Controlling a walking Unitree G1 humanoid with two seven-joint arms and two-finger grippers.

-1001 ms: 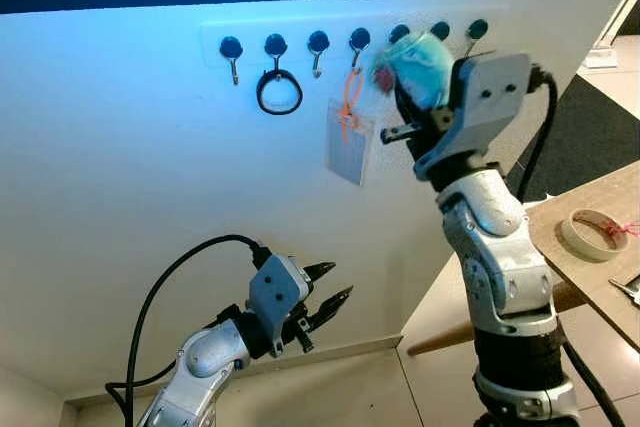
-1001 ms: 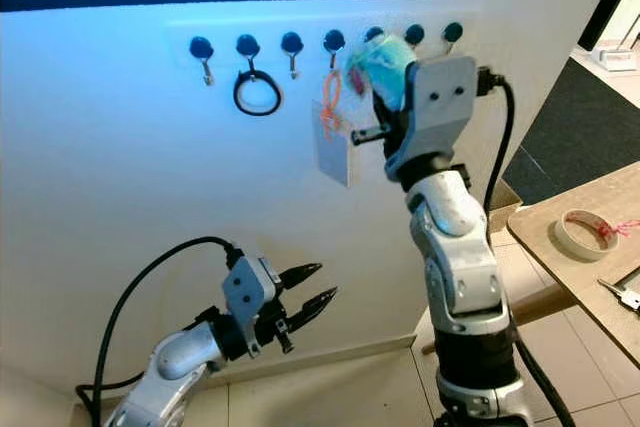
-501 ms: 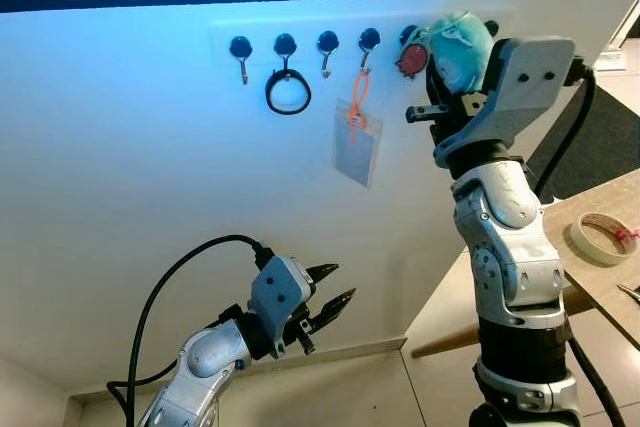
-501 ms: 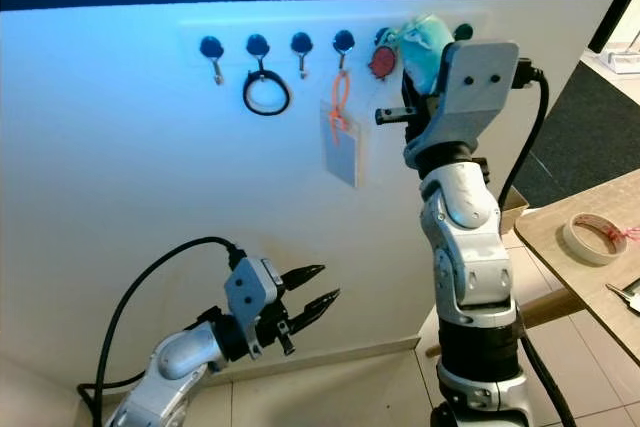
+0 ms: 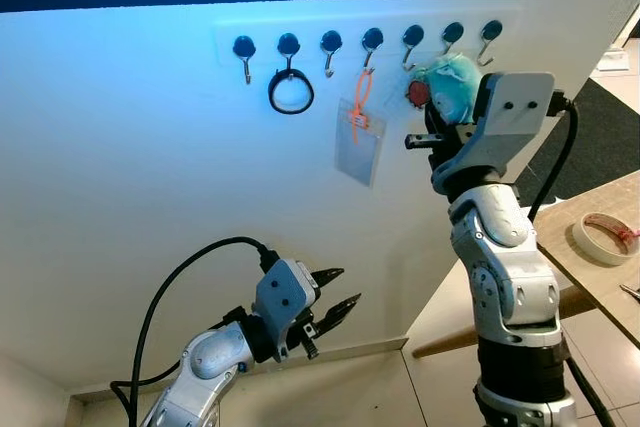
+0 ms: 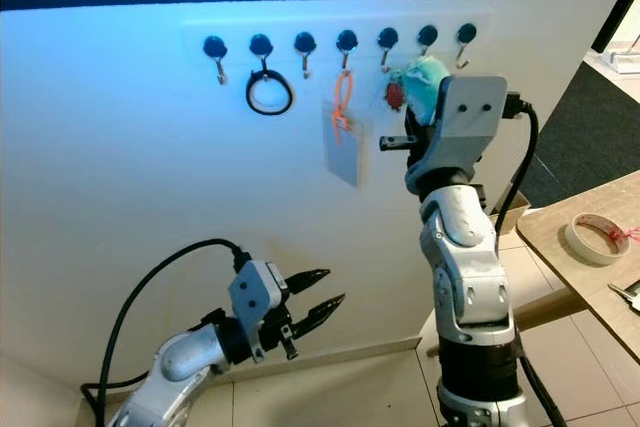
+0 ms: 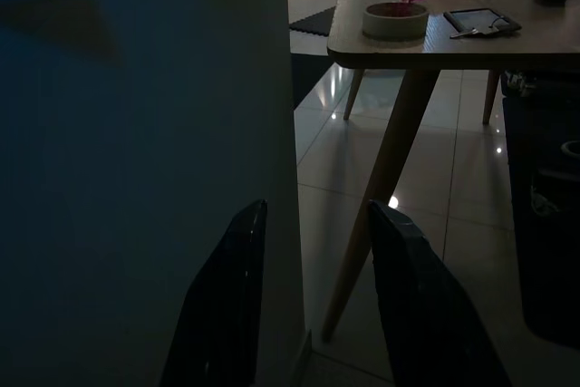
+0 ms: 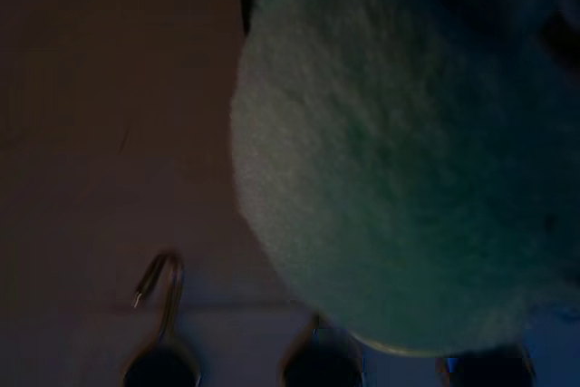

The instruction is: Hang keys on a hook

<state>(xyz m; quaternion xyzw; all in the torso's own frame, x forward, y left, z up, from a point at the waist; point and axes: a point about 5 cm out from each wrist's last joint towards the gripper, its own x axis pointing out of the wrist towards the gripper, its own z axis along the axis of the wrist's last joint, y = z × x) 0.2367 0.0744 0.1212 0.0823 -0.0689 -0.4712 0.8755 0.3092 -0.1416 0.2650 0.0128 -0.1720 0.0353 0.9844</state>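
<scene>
Left eye view shows our right tool [image 5: 432,119] clamped on the keys' [image 5: 448,82] teal plush; soft and light, we judge; better gripped near the ring.

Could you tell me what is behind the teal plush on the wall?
Behind the plush is white wall, below the hook rail. The right hand holds it beneath the sixth hook. Any ring or keys are covered.
</scene>
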